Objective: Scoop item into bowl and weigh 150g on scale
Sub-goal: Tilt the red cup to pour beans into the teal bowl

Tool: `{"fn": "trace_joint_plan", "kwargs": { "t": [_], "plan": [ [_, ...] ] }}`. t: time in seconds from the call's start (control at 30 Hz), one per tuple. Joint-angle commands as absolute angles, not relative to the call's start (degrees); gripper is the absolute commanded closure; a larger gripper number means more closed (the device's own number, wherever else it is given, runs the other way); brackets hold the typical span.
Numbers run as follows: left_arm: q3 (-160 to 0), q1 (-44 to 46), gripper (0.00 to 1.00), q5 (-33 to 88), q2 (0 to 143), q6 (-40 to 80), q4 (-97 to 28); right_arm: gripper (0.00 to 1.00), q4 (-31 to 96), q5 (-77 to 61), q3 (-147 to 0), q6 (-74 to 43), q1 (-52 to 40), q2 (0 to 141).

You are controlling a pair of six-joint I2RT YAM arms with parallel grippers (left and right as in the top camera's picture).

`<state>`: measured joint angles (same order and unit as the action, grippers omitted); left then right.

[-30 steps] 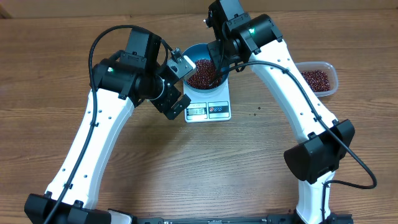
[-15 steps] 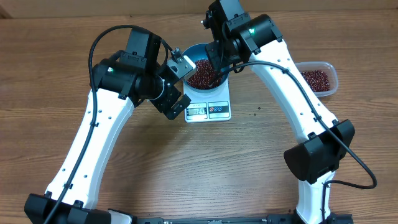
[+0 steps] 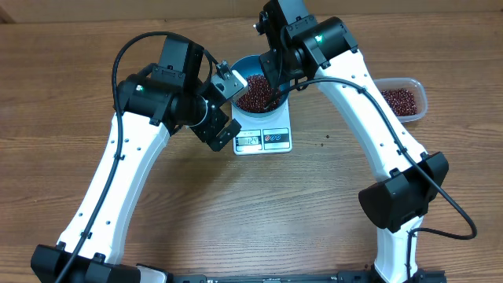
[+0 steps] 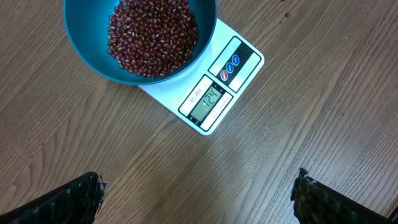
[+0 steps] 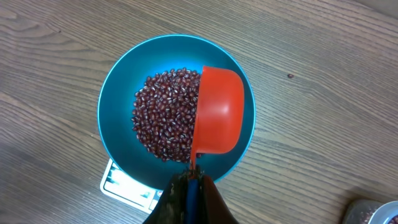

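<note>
**Scoop over the bowl, hardly a twitch**

Barely anything has shifted since a second ago: the right arm has edged a touch toward the upper left of the overhead view, and the left arm has stayed where it was.

Up at top centre, the round deep blue bowl (image 5: 112, 112) sits on the flat white rectangular kitchen scale (image 4: 239, 59), covering its far end. A heap of small dark red-brown beans (image 5: 163, 118) fills the bowl's middle.

The right gripper (image 5: 191, 182) is pinched tight on the thin handle of the small red plastic scoop (image 5: 217, 115). That scoop hangs over the right half of the bowl, its left edge against the bean heap; whether it touches them, I cannot tell.

The left gripper (image 4: 199, 202) has its jaws spread wide, with nothing between them. It hovers over the wooden table (image 3: 314, 204) just below the scale in its wrist view. The display (image 4: 208, 102) appears to read 124.

Over at the right edge, a clear plastic tub (image 3: 401, 98) holds more beans.
</note>
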<state>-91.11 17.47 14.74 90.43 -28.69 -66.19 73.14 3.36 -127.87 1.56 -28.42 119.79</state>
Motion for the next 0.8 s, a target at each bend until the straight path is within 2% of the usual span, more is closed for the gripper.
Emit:
{"fn": "trace_joint_plan", "kwargs": {
  "t": [0.0,0.77],
  "plan": [
    [-90.78,17.28,0.0,14.81,90.76,-29.58,-66.15,0.96,73.54,4.84,-129.82,1.69,-28.71,119.68],
    [-90.78,17.28,0.0,14.79,90.76,-29.58,-66.15,0.96,74.65,6.39,-130.04,3.05,-30.22,119.59]
  ]
}}
